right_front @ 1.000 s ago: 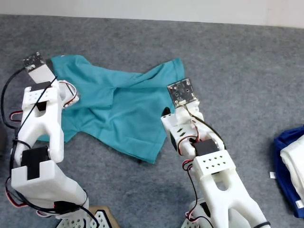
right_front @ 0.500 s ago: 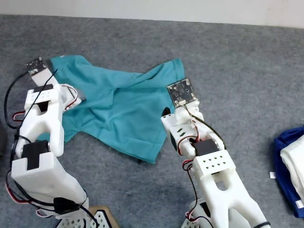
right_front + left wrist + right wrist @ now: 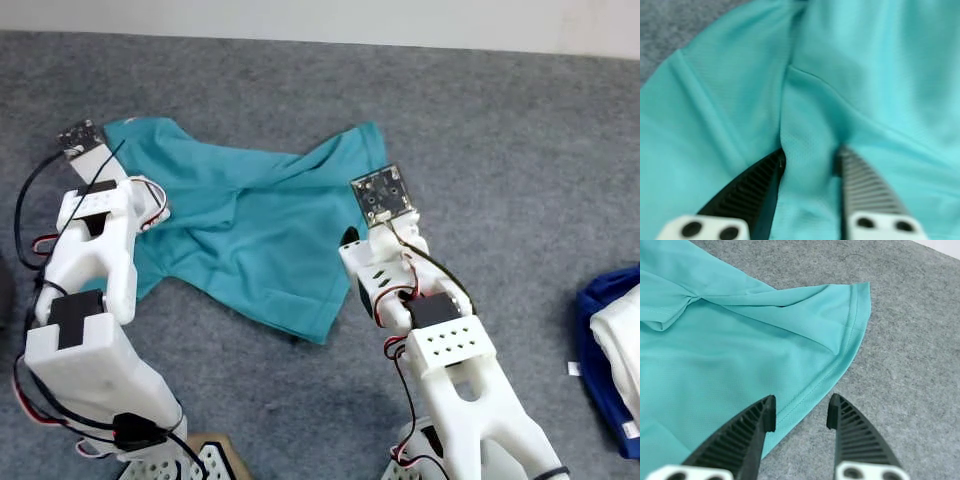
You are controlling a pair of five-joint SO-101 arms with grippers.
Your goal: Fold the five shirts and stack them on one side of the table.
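A teal shirt lies crumpled and partly spread on the grey table top. My left gripper is low over the shirt's left part, open, with a raised fold of the teal cloth between its fingers. In the high view that arm stands at the left. My right gripper is open at the shirt's right side and straddles the hem, one finger over cloth and the other over bare table. In the high view this gripper sits at the shirt's right edge.
A pile of dark blue and white clothes lies at the table's right edge. A brown flat piece shows near the left arm's base. Bare grey surface stretches between the shirt and the pile.
The left arm has shifted slightly, with its gripper still over the shirt's left part. The right arm and the shirt's outline look the same.
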